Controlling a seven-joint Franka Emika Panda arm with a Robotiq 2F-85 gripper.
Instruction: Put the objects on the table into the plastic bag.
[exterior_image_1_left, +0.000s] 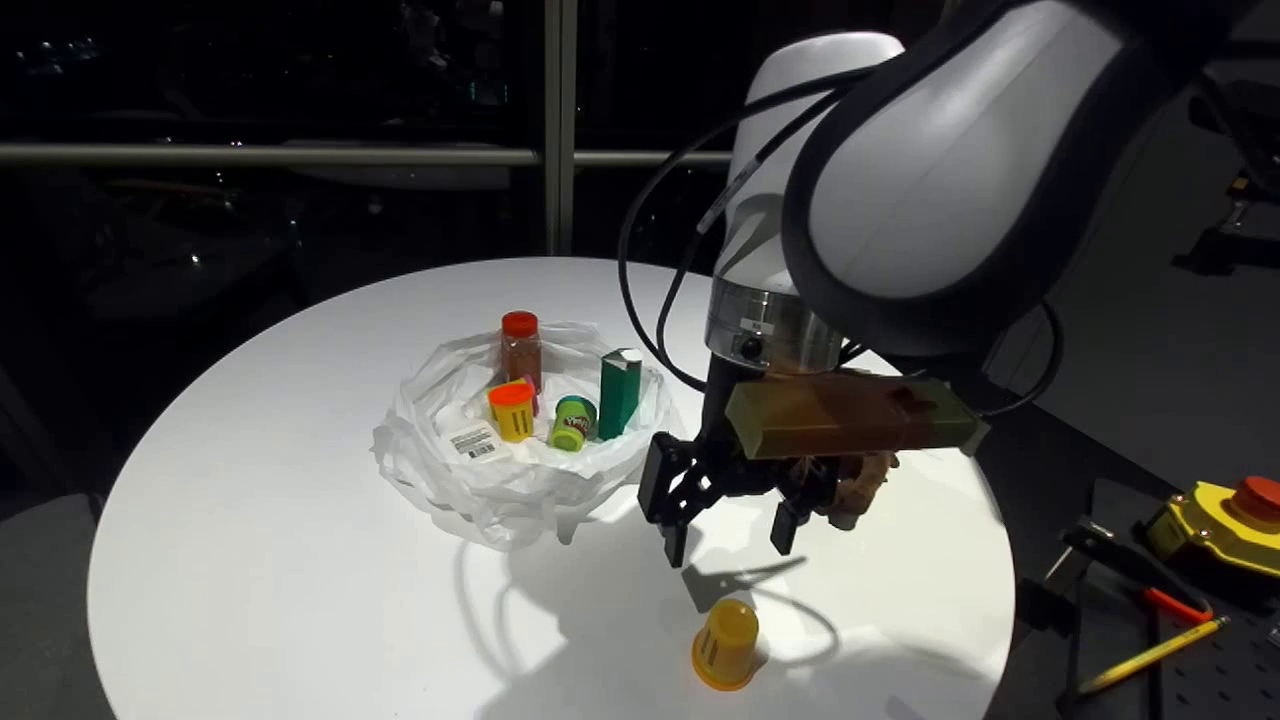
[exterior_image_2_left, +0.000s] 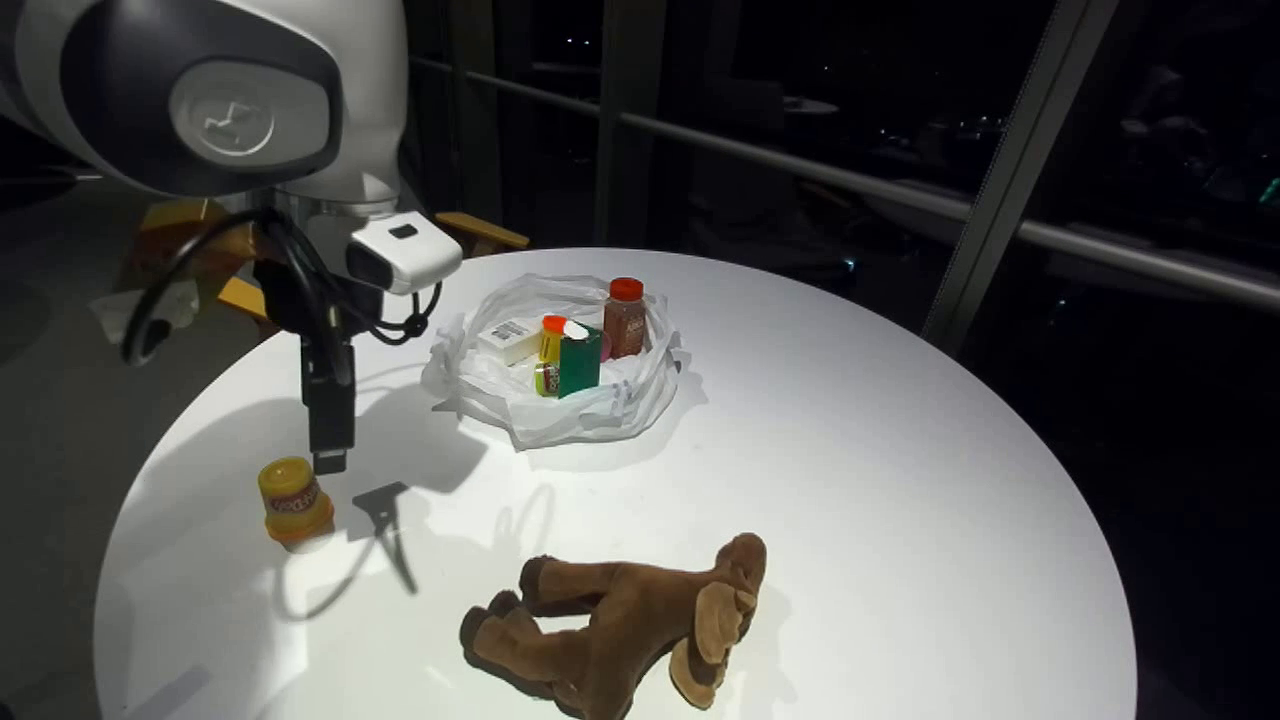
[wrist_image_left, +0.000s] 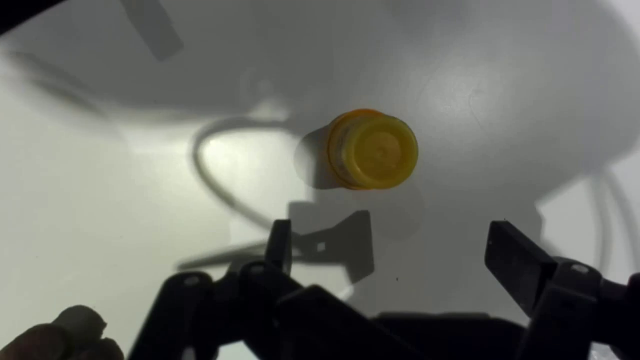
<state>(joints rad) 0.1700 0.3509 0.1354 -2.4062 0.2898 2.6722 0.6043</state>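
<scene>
- Claw (exterior_image_1_left: 729, 540) spread wide above the tabletop (exterior_image_1_left: 260, 560)
- Yellow-orange cup (exterior_image_1_left: 729, 640) lid-down nearby
- Brown plush animal (exterior_image_2_left: 640, 615) on its side
- Red-capped bottle (exterior_image_1_left: 521, 350) upright in plastic bag (exterior_image_1_left: 500, 503)

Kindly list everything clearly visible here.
Table: one, white, centre
Plastic bag: one, white, on table
Red-capped bottle: one, reddish, in bag
Lidded tub: one, yellow, in bag
Tilted tub: one, green, in bag
Carton: one, green, in bag
Box: one, white, in bag
Upturned tub: one, yellow, on table
Plush animal: one, brown, on table
Stop button: one, red, beside table
Slim tool: one, yellow, beside table
Arm: one, mostly white, overhead
Gripper: one, black, above table
</scene>
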